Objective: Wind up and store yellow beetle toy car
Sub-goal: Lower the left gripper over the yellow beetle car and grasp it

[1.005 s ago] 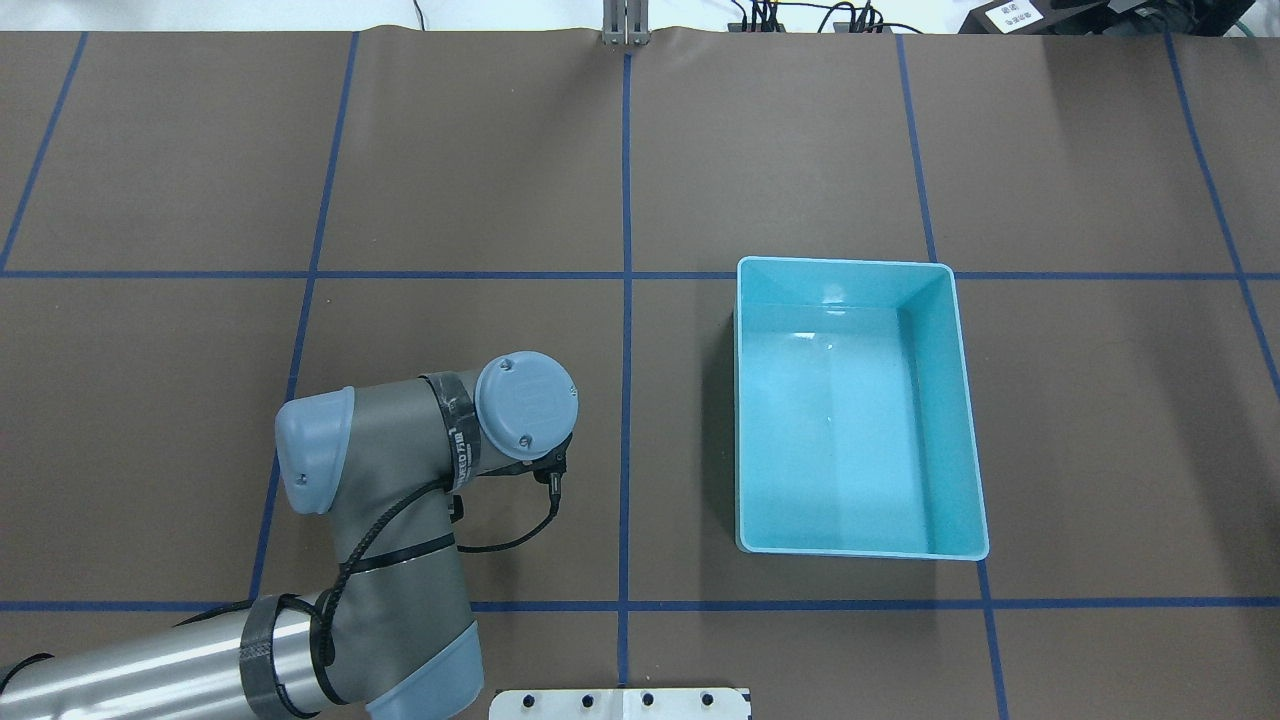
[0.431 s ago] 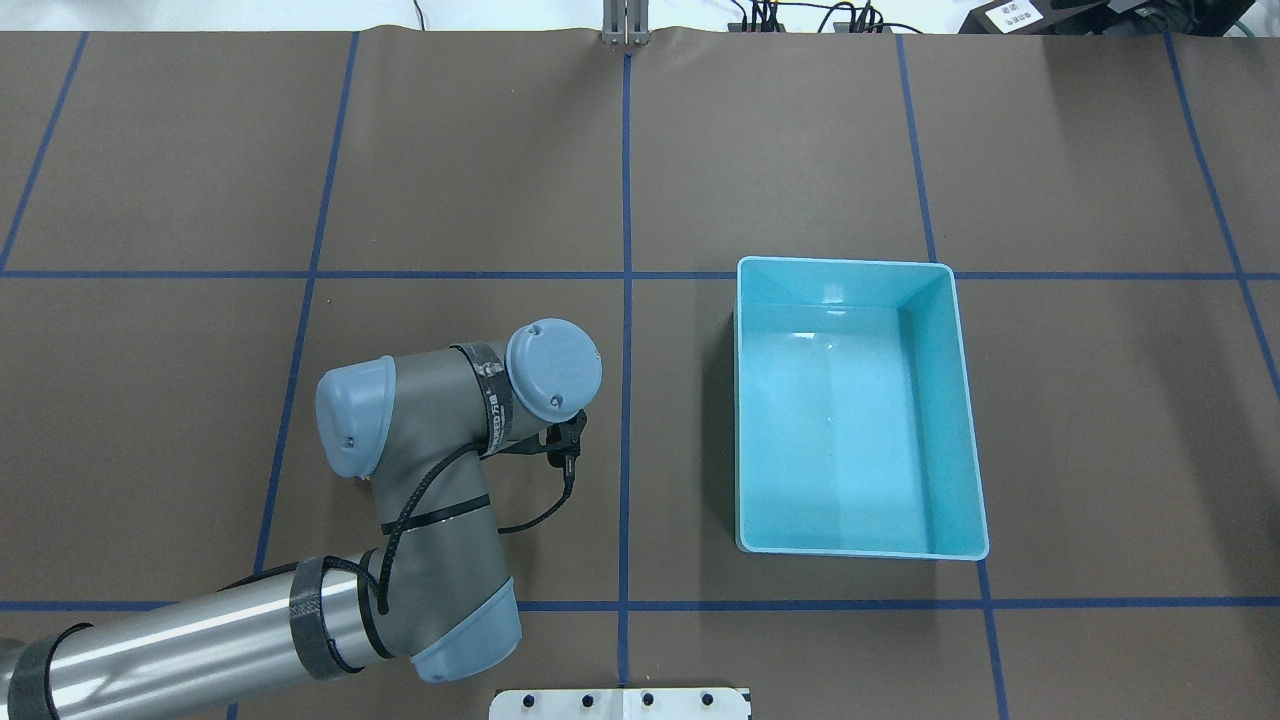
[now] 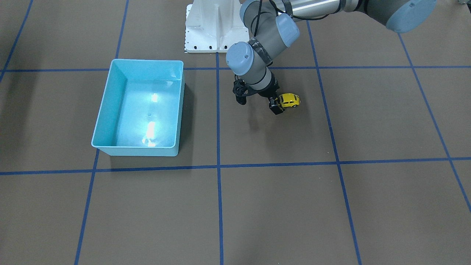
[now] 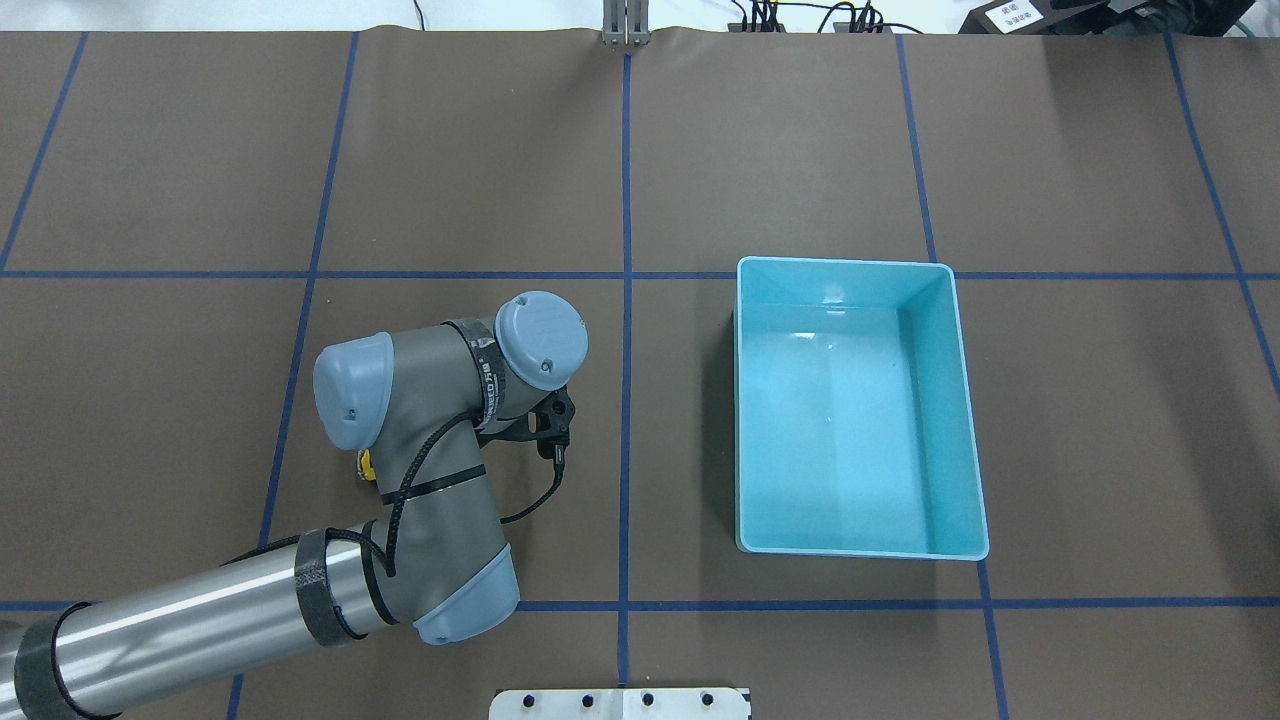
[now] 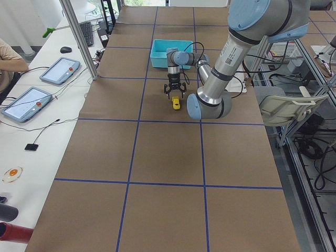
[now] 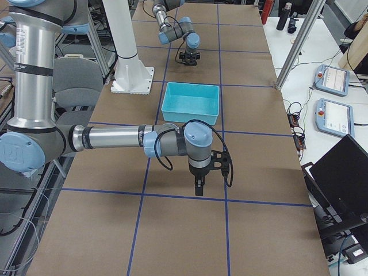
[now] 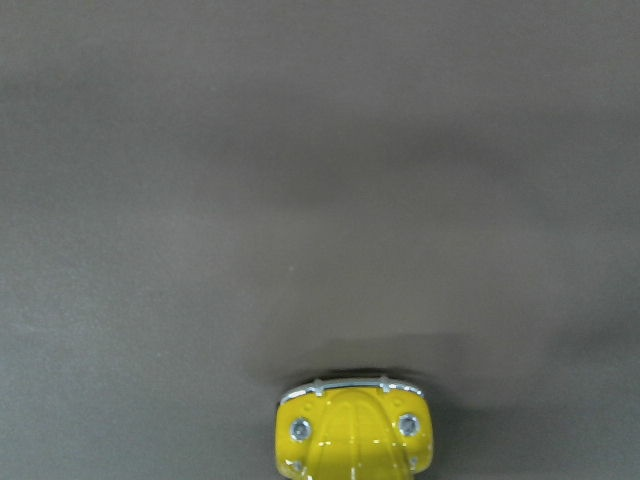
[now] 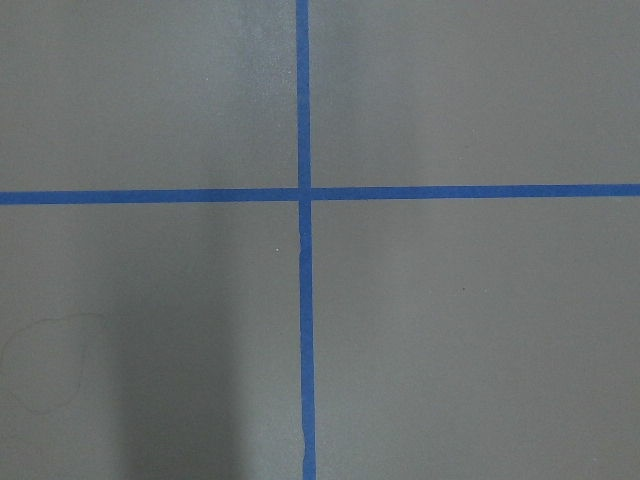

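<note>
Jaws of the left gripper [image 3: 276, 107] stand just beside the yellow beetle toy car [image 3: 289, 100] on the tabletop [image 3: 368, 121]; they are open and do not grip it.

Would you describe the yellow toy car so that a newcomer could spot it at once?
On the brown table, look past the light-blue bin to the left gripper, pointing down. Right beside it sits the yellow beetle toy car: tiny, glossy, the only yellow thing there.
</note>
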You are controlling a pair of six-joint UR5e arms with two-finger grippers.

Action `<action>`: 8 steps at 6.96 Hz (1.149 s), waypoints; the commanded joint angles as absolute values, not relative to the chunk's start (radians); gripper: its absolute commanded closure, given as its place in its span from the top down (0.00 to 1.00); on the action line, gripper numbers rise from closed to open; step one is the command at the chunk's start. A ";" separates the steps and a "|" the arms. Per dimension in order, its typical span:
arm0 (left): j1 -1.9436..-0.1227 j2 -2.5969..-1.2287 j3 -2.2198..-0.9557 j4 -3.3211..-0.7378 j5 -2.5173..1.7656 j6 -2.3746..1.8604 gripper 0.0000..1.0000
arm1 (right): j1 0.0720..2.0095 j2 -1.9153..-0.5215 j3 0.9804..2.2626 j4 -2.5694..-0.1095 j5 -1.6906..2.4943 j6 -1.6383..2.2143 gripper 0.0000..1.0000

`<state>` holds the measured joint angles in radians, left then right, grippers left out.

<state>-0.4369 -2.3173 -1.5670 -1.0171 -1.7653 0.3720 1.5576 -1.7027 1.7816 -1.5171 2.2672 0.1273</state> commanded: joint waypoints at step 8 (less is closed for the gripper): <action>-0.436 -2.319 -1.548 -1.077 -1.769 0.380 0.00 | 1.560 -1.704 1.782 -1.517 2.269 0.127 1.00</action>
